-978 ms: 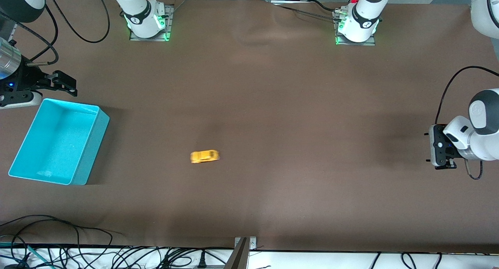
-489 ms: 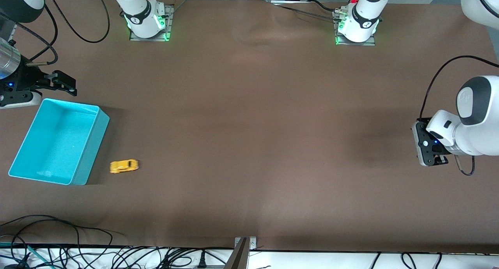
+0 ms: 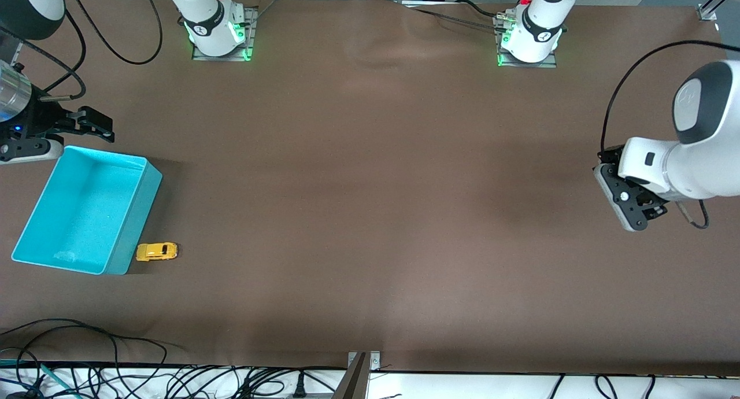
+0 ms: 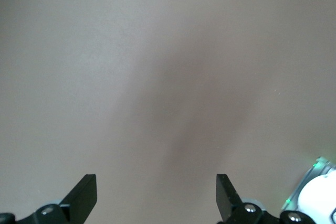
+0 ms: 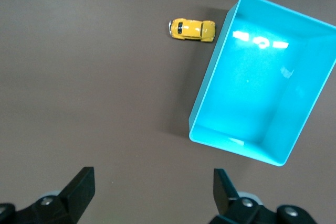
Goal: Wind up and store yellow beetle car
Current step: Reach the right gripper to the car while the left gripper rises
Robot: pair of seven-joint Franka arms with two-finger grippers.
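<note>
The yellow beetle car (image 3: 156, 251) (image 5: 192, 30) stands on the brown table, outside the turquoise bin (image 3: 143, 214) (image 5: 206, 93) and close beside its near corner. The two do not touch. The bin has nothing in it. My right gripper (image 3: 97, 126) (image 5: 152, 179) hangs open at the bin's end nearest the arm bases, nothing between its fingers. My left gripper (image 3: 629, 201) (image 4: 156, 184) is open over bare table at the left arm's end, well away from the car.
Both arm bases (image 3: 215, 32) (image 3: 529, 37) glow green along the table's top edge. Loose cables (image 3: 87, 341) and a metal bracket (image 3: 363, 361) lie at the edge nearest the front camera. Brown tabletop (image 3: 370, 214) stretches between bin and left gripper.
The car has rolled across the table toward the right arm's end and come to rest by the bin. The left gripper moved toward the bases and turned. The right gripper stayed put.
</note>
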